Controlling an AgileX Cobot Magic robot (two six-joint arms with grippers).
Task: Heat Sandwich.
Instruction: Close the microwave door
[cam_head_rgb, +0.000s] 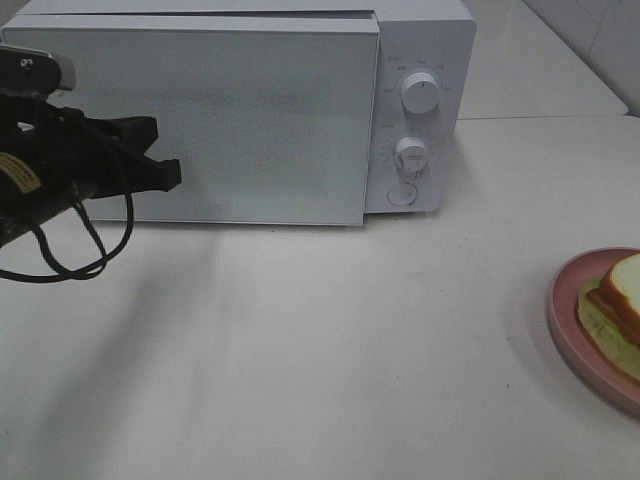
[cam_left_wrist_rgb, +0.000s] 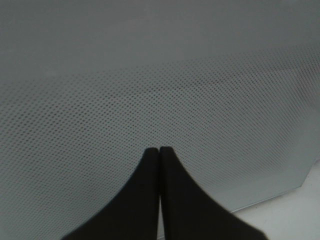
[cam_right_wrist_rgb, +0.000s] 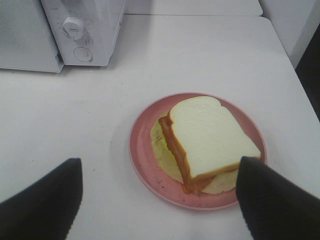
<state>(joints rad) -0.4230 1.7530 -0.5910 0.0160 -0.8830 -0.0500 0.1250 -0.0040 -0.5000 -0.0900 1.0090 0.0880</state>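
Note:
The sandwich (cam_right_wrist_rgb: 210, 137) lies on a round pink plate (cam_right_wrist_rgb: 142, 155) on the white table; white bread on top, reddish-brown and pale green layers below. In the high view the sandwich (cam_head_rgb: 618, 298) and plate (cam_head_rgb: 570, 305) sit at the right edge, partly cut off. My right gripper (cam_right_wrist_rgb: 160, 185) is open, above and in front of the plate, with its fingers either side. My left gripper (cam_head_rgb: 172, 172) is shut and empty, its tips close to the microwave's slightly open door (cam_head_rgb: 220, 125). In the left wrist view the shut gripper (cam_left_wrist_rgb: 159, 150) points at the dotted door glass (cam_left_wrist_rgb: 150, 90).
The white microwave (cam_head_rgb: 425, 40) stands at the back of the table, with two knobs (cam_head_rgb: 420, 92) and a round button (cam_head_rgb: 401, 194) on its right panel. A black cable (cam_head_rgb: 80, 250) hangs from the left arm. The table's far edge meets a wall at the right.

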